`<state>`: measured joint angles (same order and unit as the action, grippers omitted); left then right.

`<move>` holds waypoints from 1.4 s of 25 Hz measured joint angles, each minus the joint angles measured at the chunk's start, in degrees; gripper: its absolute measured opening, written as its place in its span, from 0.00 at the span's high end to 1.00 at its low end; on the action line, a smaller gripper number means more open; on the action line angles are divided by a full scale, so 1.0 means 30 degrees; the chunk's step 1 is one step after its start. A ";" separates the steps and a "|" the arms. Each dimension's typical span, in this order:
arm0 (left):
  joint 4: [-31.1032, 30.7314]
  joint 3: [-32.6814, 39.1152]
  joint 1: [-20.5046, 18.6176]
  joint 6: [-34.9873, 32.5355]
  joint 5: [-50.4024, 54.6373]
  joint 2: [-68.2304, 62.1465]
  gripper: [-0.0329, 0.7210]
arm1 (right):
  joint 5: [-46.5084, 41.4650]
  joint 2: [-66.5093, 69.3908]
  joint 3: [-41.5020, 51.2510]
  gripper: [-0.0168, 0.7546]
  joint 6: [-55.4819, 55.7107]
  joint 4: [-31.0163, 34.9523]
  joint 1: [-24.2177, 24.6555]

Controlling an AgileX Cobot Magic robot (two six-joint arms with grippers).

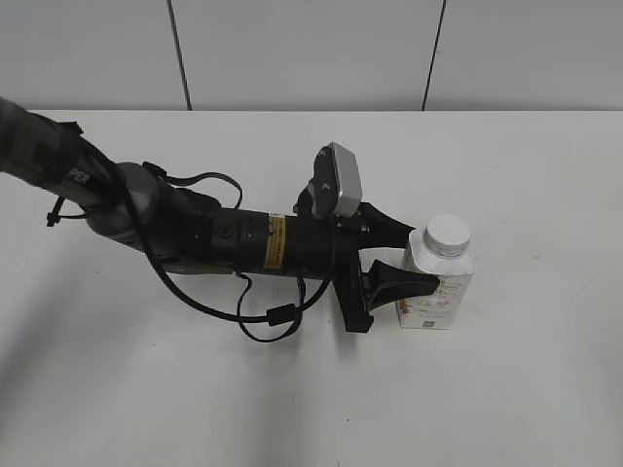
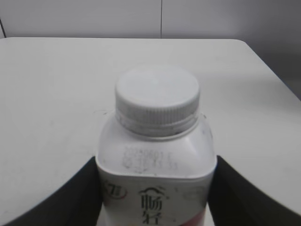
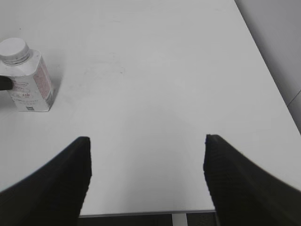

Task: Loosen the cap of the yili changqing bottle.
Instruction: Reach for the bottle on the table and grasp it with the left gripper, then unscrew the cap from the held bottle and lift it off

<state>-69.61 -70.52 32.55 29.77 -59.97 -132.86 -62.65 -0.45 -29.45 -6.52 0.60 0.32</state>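
a wide white worktop is seen filling most of the exterior view, with a pale panelled wall behind it. across the left half of the worktop the left arm is stretched out low, dark and cylindrical, with a yellow label on its side, black cables looped beneath it and a grey camera block mounted near its wrist.

the left claw is held at the end of that arm, right of the middle of the worktop. its two black fingers are set on either side of the yili changqing bottle, one on the far face and one on the near face. in the left wrist view the fingers are pressed against both sides of the bottle's body, below the sloped shoulders, so the left claw is clamped on the bottle.

the right claw is seen only in the right wrist view, where its two dark fingers are spread wide apart above bare worktop, with nothing between them. the bottle is seen well apart from it, up at the left edge of that view.

the bottle stands upright on the worktop, white with a red-pink label and dark printed characters. the cap is seated on the neck, white, flat-topped and ribbed around its rim; it is touched by neither claw.
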 joint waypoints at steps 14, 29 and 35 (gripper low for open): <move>0.0000 0.0000 0.0000 0.0000 0.0000 0.0000 0.41 | 0.0000 0.0000 0.0000 0.22 0.0007 -0.0061 0.0000; 0.0000 0.0000 0.0000 0.0000 0.0000 0.0000 0.41 | -0.0023 0.3476 -0.1259 0.22 0.0349 0.0032 0.0000; 0.0000 0.0000 0.0000 0.0000 0.0000 0.0000 0.41 | -0.1138 0.8215 -0.3866 0.22 0.1212 0.0032 0.0000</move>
<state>-69.61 -70.52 32.55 29.77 -59.97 -132.86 -66.07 24.20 -41.05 -2.89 0.69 0.32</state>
